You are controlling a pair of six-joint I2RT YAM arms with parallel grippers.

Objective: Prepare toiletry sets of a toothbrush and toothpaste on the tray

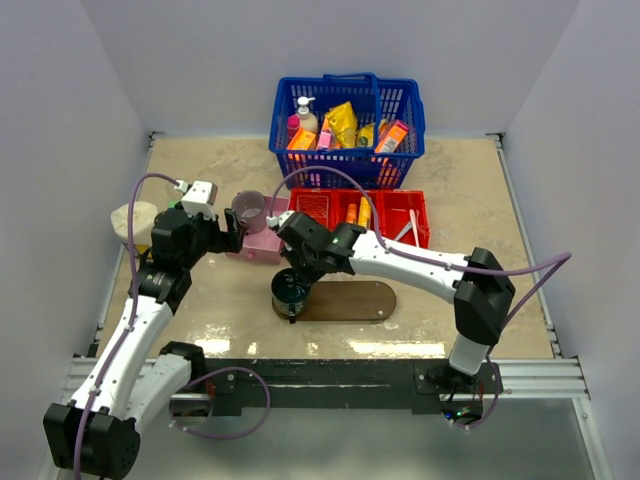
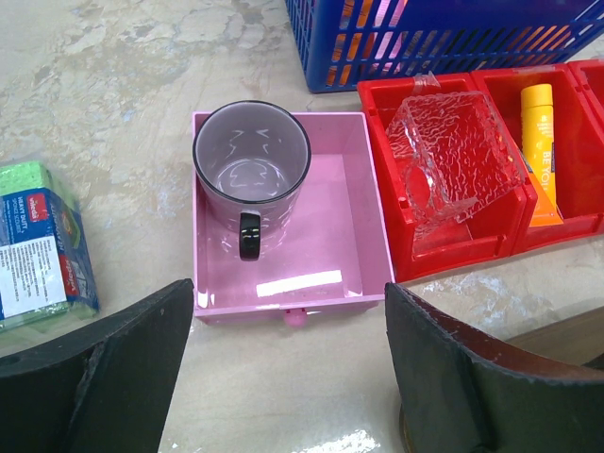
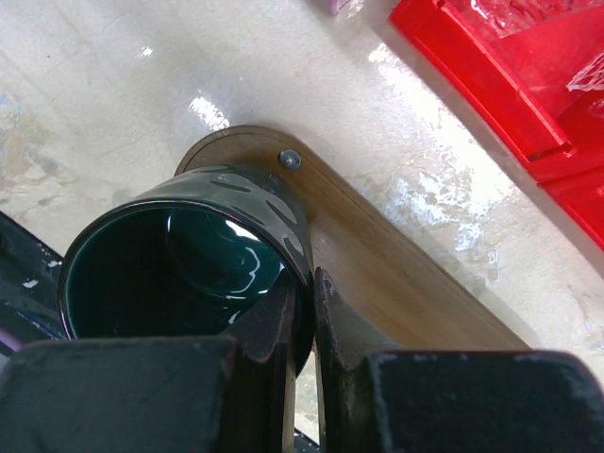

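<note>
At far left we see a wrapped green sponge [image 2: 38, 241] lying on the table. Just right of it sits the pink box [image 2: 326, 245], with a purple glass mug [image 2: 251, 165] standing upright in its left half. The left gripper [image 2: 288, 311] hovers at the left side of this box, its fingers [image 2: 104, 368] spread wide with nothing between them.

Next comes the right gripper [image 3: 304, 293], pinched tight on the wall of a dark green cup [image 3: 179, 274], one finger inside the rim and one outside. The cup is at the left end of the tray [image 1: 355, 300]; we cannot tell whether it rests there. We see no brush or tube on the tray's bare wood.

Behind the tray is the red bin [image 1: 395, 203]. Its left compartment holds a crumpled clear plastic cup [image 2: 453, 165], the middle one holds the toothpaste [image 1: 358, 213] tubes side by side, and the right one holds a toothbrush [image 1: 406, 231] lying aslant. The blue basket [image 1: 400, 165] stands farther back.
</note>
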